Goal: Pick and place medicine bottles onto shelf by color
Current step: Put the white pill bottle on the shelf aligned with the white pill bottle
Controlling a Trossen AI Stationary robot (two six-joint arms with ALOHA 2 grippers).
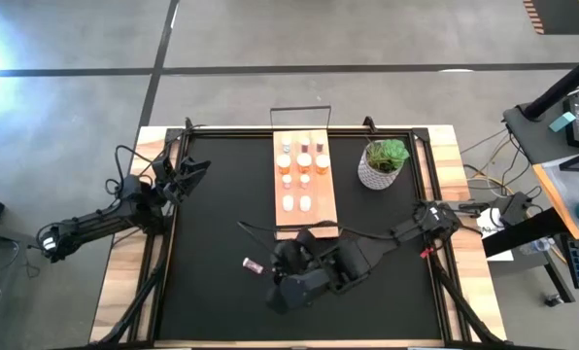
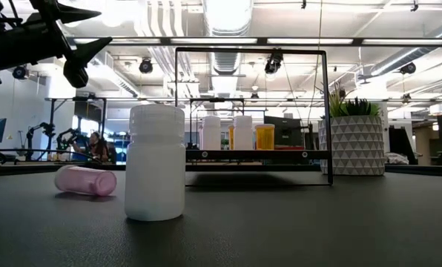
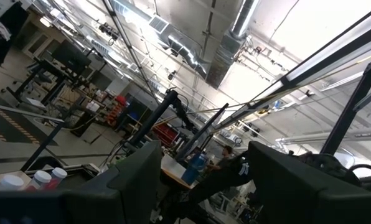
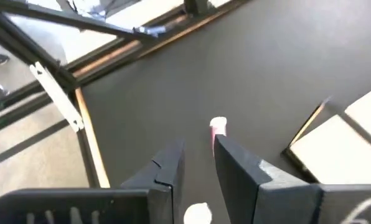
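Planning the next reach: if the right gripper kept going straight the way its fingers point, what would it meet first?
Probably the pink bottle lying on the black mat, just beyond the open right gripper and nearly in line with it; depth is unclear.

Your table (image 1: 445, 146) carries a black mat (image 1: 221, 214). On the mat: the shelf (image 1: 304, 183) just beyond the right end effector (image 1: 291, 261), the potted plant (image 1: 382, 163) beside the shelf, a pink bottle (image 1: 252, 263) lying beside the right end effector, and a white bottle (image 2: 155, 162) standing upright.
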